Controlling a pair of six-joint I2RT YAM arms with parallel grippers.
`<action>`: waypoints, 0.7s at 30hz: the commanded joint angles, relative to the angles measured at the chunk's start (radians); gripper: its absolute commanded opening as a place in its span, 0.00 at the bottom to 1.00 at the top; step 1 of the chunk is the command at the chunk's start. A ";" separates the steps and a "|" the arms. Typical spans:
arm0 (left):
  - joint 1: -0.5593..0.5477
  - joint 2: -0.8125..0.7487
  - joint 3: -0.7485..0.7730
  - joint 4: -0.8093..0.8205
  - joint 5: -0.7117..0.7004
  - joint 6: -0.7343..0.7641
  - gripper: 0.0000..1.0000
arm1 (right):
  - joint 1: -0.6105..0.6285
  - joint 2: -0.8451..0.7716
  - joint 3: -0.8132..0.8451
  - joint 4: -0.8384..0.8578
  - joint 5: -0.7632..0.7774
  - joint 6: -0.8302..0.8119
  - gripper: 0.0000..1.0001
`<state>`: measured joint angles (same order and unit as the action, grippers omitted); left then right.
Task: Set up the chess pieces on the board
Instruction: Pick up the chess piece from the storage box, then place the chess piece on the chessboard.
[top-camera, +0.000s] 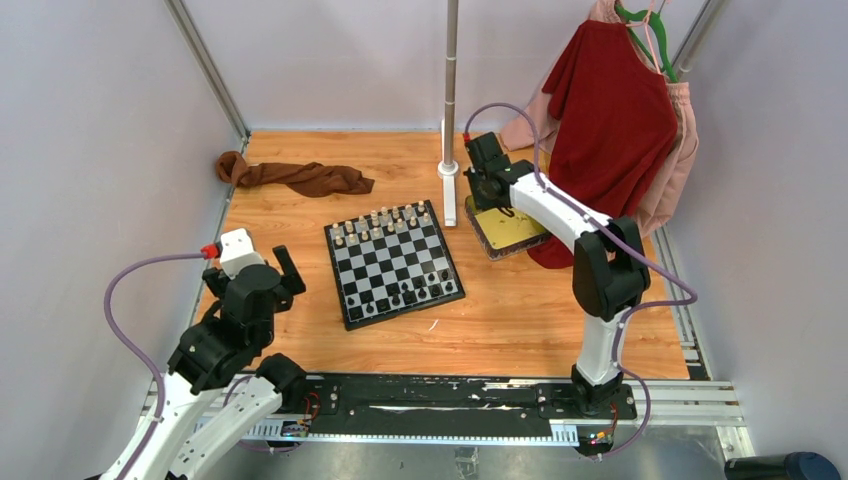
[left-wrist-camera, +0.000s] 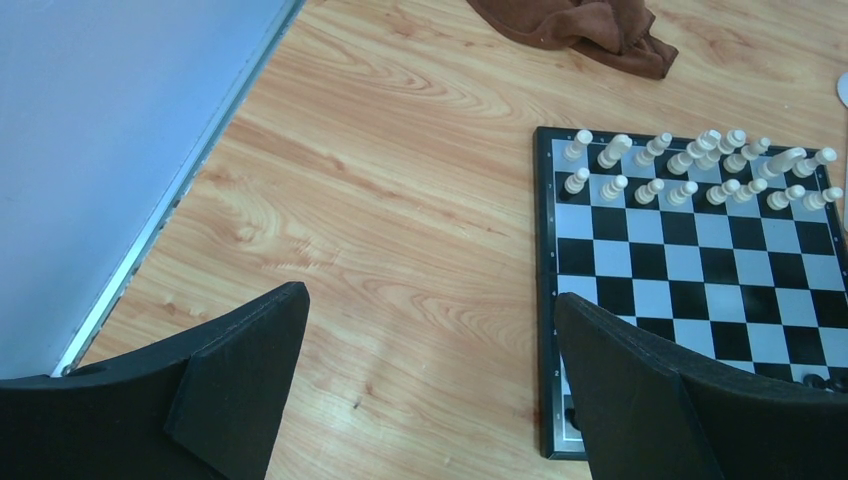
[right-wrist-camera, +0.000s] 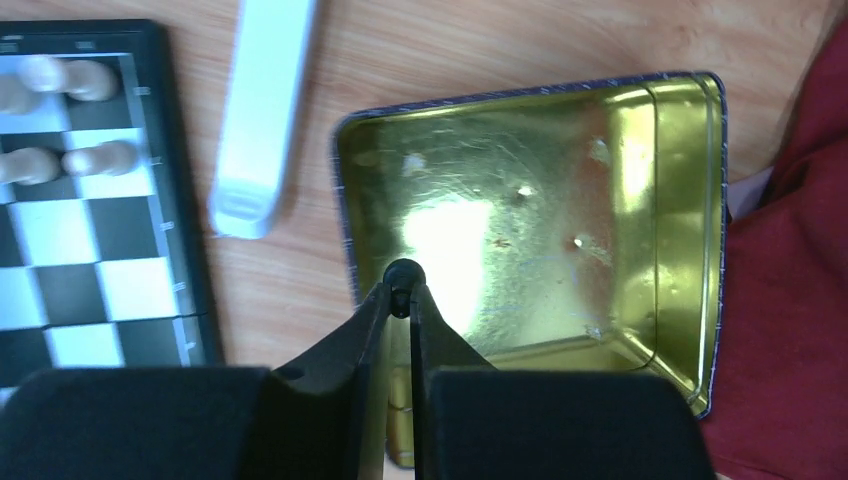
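The board (top-camera: 393, 262) lies mid-table. Pale chess pieces (top-camera: 385, 222) fill its two far rows, and black chess pieces (top-camera: 410, 292) stand along its near side. In the left wrist view the pale pieces (left-wrist-camera: 690, 170) line the far rows of the board (left-wrist-camera: 690, 260). My left gripper (left-wrist-camera: 430, 300) is wide open over bare wood just left of the board, holding nothing. My right gripper (right-wrist-camera: 402, 290) is shut on a small black chess piece (right-wrist-camera: 404, 272), held at the left rim of the gold tin (right-wrist-camera: 560, 200), right of the board (right-wrist-camera: 90, 240).
A brown cloth (top-camera: 295, 177) lies at the far left. A white pole base (top-camera: 450, 190) stands between board and tin (top-camera: 510, 232). Red and pink garments (top-camera: 610, 110) hang at the far right and reach the tin. The left wall runs close beside my left arm.
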<state>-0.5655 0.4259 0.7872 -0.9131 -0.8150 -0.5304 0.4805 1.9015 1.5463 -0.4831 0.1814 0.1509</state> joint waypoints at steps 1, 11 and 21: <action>-0.007 -0.018 -0.010 0.019 -0.015 0.002 1.00 | 0.088 -0.059 0.054 -0.073 0.026 -0.036 0.00; -0.007 -0.053 -0.025 0.028 -0.013 -0.002 1.00 | 0.337 -0.056 0.129 -0.128 -0.015 -0.029 0.00; -0.007 -0.070 -0.026 0.028 -0.010 0.000 1.00 | 0.516 0.044 0.242 -0.164 -0.033 -0.017 0.00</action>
<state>-0.5655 0.3725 0.7719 -0.8997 -0.8150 -0.5308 0.9455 1.8889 1.7485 -0.5987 0.1574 0.1337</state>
